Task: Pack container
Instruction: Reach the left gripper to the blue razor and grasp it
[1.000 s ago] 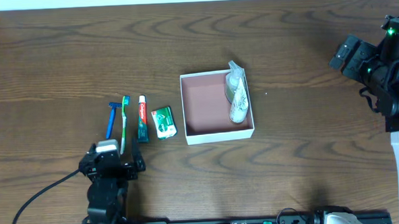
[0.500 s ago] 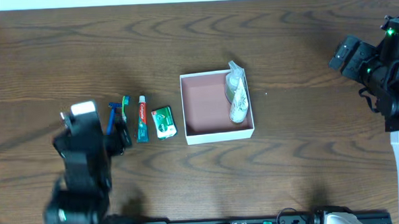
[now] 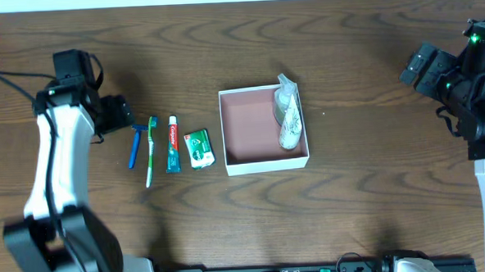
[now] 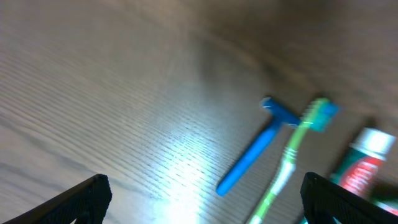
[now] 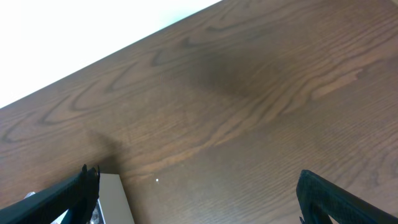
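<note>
As the left gripper (image 3: 114,115) moves above the far left of the dark wood table (image 3: 345,33), its jaws stand wide with nothing between them; the wrist view shows both tips at the frame's lower corners.

Just right of it is a row of four loose toiletries, one of each:
- 1 blue razor (image 3: 134,146), head toward the far side
- 1 green-and-white toothbrush (image 3: 150,151), just beside the razor, with the heads nearly touching
- 1 toothpaste tube (image 3: 172,144), white cap far, red-and-teal body
- 1 green-and-white soap packet (image 3: 199,148), rightmost in the row

1 container (image 3: 264,161) sits mid-table, just right of the soap packet and apart from it. It is a square, shallow, lidless white cardboard box with a dull pinkish-brown floor. The left part of the floor is bare. Against the right wall lies a pale bottle or tube with greenish print (image 3: 289,122), with clear crinkled wrap at its far end. Can't tell whether that is one item or two.

The right gripper (image 5: 197,176) is at the far-right edge, well apart from the box, with jaws wide and nothing held. Its wrist view catches a box corner, bare wood and a white area beyond the table.
</note>
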Robot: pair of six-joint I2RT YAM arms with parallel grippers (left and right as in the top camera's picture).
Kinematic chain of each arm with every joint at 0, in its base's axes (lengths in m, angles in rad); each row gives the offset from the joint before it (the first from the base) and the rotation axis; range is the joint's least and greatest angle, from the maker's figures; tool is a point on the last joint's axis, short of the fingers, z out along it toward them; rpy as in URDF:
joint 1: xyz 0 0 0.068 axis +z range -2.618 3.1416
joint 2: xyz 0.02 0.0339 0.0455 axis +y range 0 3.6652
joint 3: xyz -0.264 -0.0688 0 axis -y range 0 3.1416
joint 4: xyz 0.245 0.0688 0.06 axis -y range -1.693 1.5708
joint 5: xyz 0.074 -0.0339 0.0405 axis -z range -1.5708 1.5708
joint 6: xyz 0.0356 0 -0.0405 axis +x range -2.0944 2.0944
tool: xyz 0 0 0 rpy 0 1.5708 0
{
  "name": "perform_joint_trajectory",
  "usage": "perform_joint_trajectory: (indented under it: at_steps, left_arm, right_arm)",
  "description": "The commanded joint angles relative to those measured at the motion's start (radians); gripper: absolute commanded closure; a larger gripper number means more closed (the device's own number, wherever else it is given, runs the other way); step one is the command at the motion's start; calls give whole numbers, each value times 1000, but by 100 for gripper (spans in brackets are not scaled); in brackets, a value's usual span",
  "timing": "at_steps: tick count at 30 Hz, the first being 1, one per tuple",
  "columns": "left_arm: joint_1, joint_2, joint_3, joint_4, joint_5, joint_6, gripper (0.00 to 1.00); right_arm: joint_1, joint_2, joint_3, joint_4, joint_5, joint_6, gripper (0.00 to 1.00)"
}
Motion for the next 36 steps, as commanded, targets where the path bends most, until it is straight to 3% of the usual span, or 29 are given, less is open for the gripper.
perform_joint_trajectory:
  at_steps: [1,4,9,13,16,24,29,36]
  left_arm:
    - [35,68,10,10,37,2,2]
    - [40,134,10,25,46,16,2]
    - [34,236,10,51,206,195,1]
    - [33,295,10,71,204,214,0]
    - [33,325,10,84,204,221,7]
    - [33,354,10,123,204,221,33]
    - [33,354,10,137,204,221,60]
    - [32,354,10,137,205,220,80]
  right_arm:
    - [-5,3,7,-2,-1,12,1]
    - [-5,3,7,-2,0,12,1]
    - [-5,3,7,-2,0,12,1]
    - [-5,3,7,-2,0,12,1]
    - [-5,3,7,-2,0,12,1]
    - [-5,3,7,-2,0,12,1]
    - [-5,3,7,-2,0,12,1]
    - [-5,3,7,-2,0,12,1]
